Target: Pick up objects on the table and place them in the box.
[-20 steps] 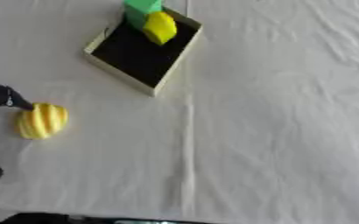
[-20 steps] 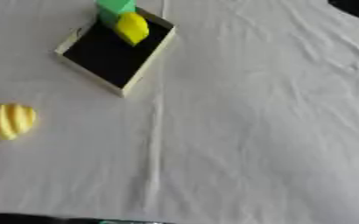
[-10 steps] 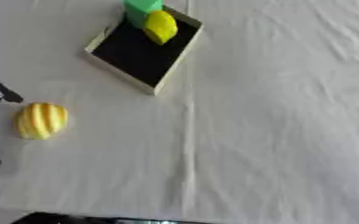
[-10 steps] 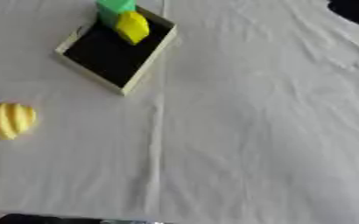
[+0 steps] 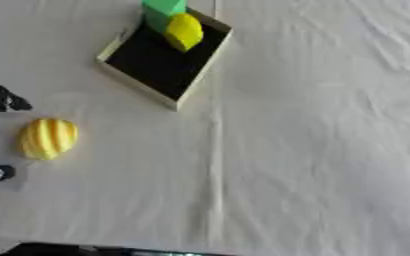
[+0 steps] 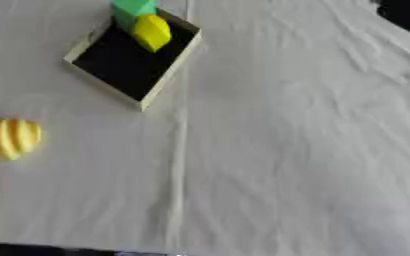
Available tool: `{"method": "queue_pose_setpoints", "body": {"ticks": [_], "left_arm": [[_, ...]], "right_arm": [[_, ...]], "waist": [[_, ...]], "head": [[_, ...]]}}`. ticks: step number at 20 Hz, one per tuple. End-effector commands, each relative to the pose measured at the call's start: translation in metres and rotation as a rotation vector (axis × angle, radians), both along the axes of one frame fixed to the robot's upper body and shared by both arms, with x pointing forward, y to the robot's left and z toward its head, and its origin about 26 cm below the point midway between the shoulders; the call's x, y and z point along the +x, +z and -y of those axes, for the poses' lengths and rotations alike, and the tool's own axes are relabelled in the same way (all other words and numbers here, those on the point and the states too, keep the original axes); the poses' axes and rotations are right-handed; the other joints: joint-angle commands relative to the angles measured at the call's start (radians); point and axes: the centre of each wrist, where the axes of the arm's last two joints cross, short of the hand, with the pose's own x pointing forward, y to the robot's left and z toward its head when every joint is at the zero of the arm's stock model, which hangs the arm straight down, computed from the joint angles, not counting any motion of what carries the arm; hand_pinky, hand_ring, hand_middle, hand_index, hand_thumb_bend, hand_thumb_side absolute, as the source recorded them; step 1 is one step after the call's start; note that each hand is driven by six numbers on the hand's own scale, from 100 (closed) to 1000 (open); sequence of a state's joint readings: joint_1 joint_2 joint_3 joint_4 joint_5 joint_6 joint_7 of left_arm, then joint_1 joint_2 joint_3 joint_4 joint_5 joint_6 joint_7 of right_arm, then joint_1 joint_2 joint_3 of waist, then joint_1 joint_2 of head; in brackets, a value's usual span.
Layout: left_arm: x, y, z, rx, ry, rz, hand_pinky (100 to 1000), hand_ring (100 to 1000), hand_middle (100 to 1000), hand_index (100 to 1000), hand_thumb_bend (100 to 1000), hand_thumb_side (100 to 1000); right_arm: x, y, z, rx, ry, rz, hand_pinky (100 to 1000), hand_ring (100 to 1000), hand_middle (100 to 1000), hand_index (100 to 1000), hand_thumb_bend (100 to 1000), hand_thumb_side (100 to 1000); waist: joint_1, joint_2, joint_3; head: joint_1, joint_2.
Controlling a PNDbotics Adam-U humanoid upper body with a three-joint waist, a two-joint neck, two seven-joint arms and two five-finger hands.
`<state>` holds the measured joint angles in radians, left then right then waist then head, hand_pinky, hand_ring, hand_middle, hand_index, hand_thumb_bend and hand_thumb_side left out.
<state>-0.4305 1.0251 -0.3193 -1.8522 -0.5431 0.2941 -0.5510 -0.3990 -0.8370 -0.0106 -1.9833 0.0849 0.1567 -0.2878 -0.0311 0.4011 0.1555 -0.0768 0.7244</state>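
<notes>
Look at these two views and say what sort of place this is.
Probably a test or training bench for a robot, not a home: a table under a plain white cloth, one shallow box holding bright blocks, a striped yellow ball and the robot's left hand.

A staged test bench rather than a lived-in room: a creased white tablecloth (image 6: 296, 150) bearing only a black-lined box (image 5: 163, 60) and toy-like props.

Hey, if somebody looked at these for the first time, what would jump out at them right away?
The black-lined box at the back, just left of centre, holding a green block and a yellow block at its far end. Then the striped yellow ball alone on the white cloth, with the left hand's dark fingertips at the left edge around it.
</notes>
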Motion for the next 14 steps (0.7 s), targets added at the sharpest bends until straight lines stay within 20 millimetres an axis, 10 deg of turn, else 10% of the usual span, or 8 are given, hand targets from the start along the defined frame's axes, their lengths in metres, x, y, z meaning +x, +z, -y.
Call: {"method": "queue_pose_setpoints", "body": {"ticks": [1, 14], "left_arm": [[0.008, 0.000, -0.004, 0.021, 0.019, -0.004, 830, 803, 766, 866, 588, 100], [0.024, -0.002, 0.009, -0.079, -0.039, -0.003, 791, 757, 697, 820, 501, 100]], "right_arm": [[-0.004, 0.007, -0.001, -0.006, 0.002, 0.019, 891, 774, 755, 876, 100, 387], [-0.003, -0.003, -0.004, 0.010, 0.014, -0.040, 891, 767, 749, 877, 100, 466]], "waist": [[0.005, -0.017, -0.002], [0.007, -0.014, -0.003]], "head": [[0.005, -0.007], [0.008, -0.011]]}}
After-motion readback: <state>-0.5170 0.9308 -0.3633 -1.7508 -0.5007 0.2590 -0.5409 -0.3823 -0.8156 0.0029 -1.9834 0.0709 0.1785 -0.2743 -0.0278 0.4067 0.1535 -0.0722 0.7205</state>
